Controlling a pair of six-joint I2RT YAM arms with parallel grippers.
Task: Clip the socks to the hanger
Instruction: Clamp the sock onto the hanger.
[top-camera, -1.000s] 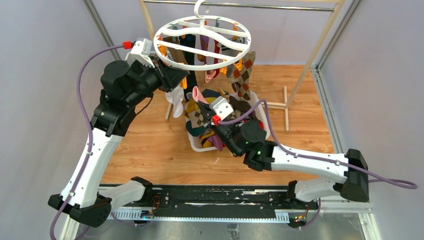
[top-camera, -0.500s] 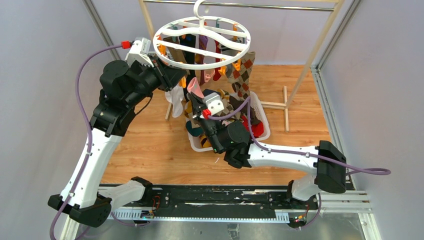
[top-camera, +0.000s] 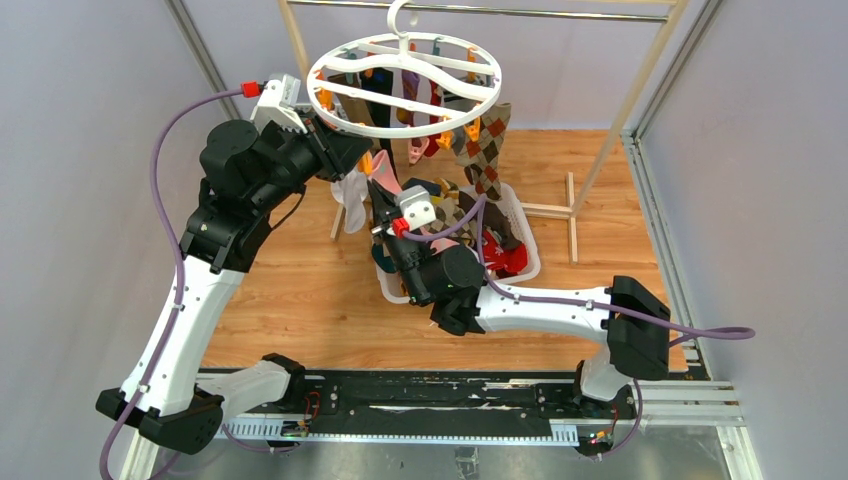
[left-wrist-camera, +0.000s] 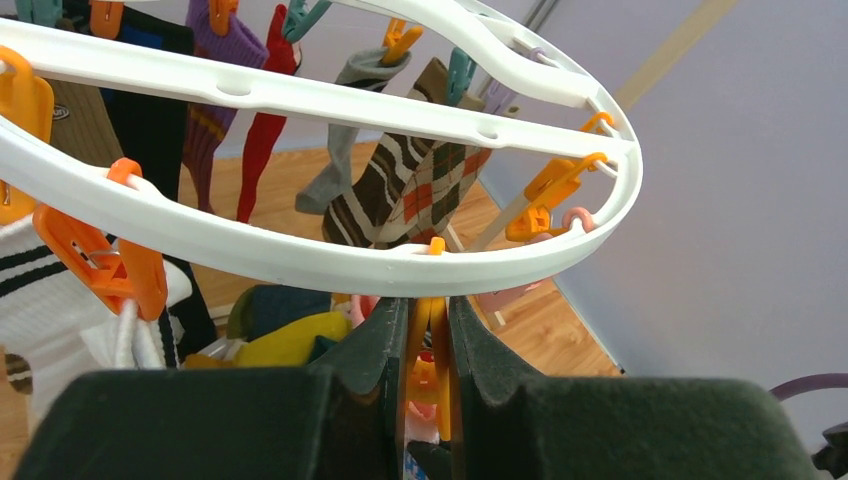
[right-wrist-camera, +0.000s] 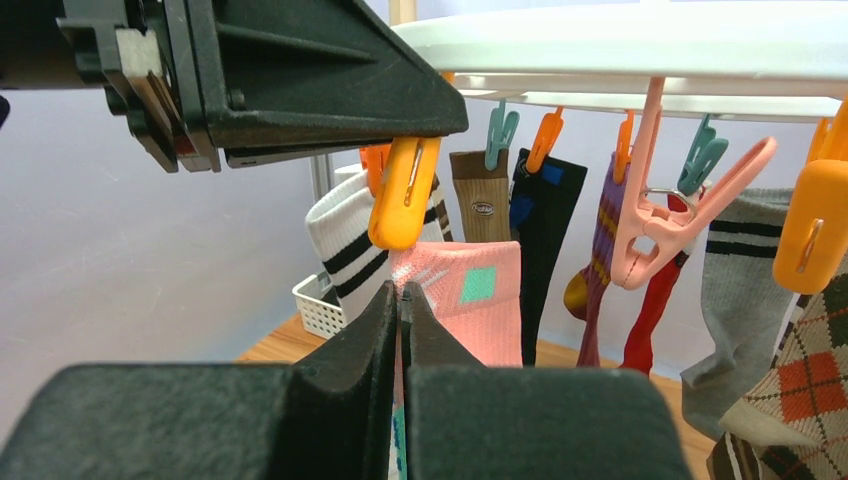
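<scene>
right wrist: right end effector pinches pink sock below orange clip gripped by left end effector

left gripper pinched on orange clip, hanger rim just above the jaws, brown argyle sock hanging beyond

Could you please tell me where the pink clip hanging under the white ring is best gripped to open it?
Pinch the pink clip across its two splayed upper handles, coming level from the near side. They fork wide above the pivot and its mouth hangs down, so squeezing there should likely open it.
</scene>
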